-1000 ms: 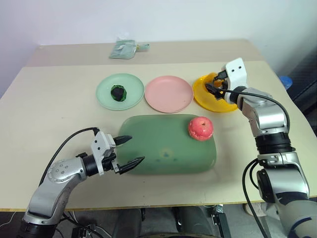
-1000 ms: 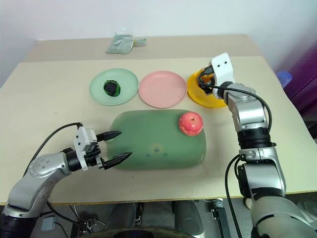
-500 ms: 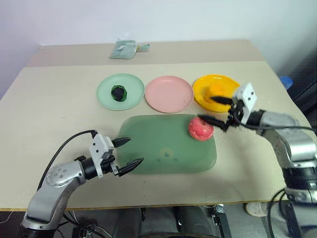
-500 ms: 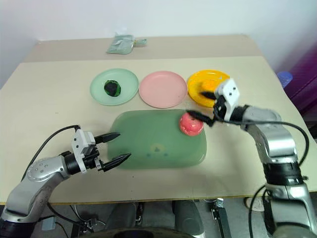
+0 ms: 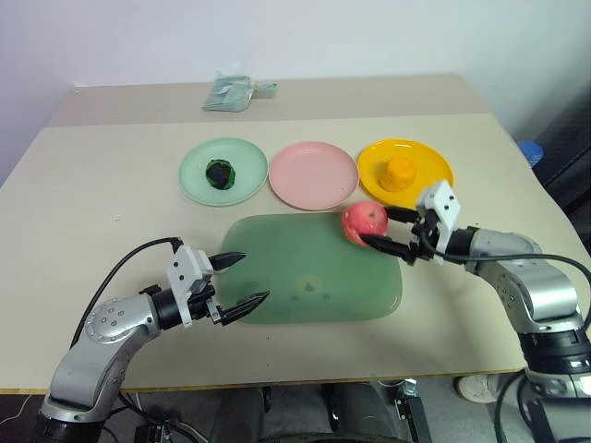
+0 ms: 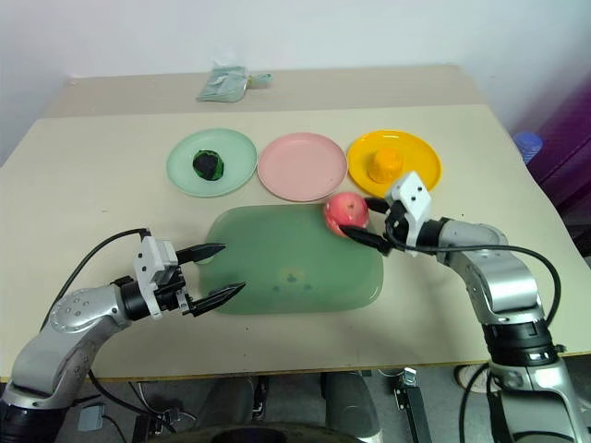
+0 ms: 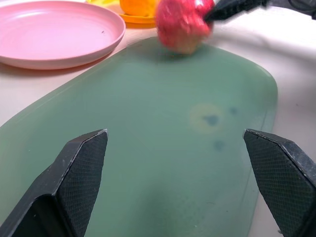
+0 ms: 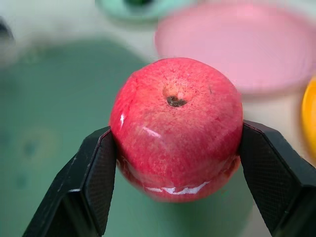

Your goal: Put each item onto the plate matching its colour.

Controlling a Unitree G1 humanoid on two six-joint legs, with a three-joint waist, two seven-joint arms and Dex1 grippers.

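The right tool (image 5: 386, 229) pinches the glossy pink-red toy apple (image 5: 364, 220) between its two black fingers, one finger on each side. The apple sits at the far right corner of the large translucent green tray (image 5: 305, 277), just near of the round pale pink plastic plate (image 5: 313, 174); whether it touches the tray cannot be told.

The left tool (image 5: 240, 279) is spread wide over the near left edge of the tray, holding nothing.

Three plates stand in a row on the beige tabletop (image 5: 92, 194), far of the tray:
- the round mint green plastic plate (image 5: 223, 171), at left, carries the dark green-and-black lumpy ball (image 5: 219, 171);
- the pink plate, in the middle, is bare;
- the round yellow-orange plastic plate (image 5: 405, 169), at right, carries the squat orange fruit (image 5: 400, 173).
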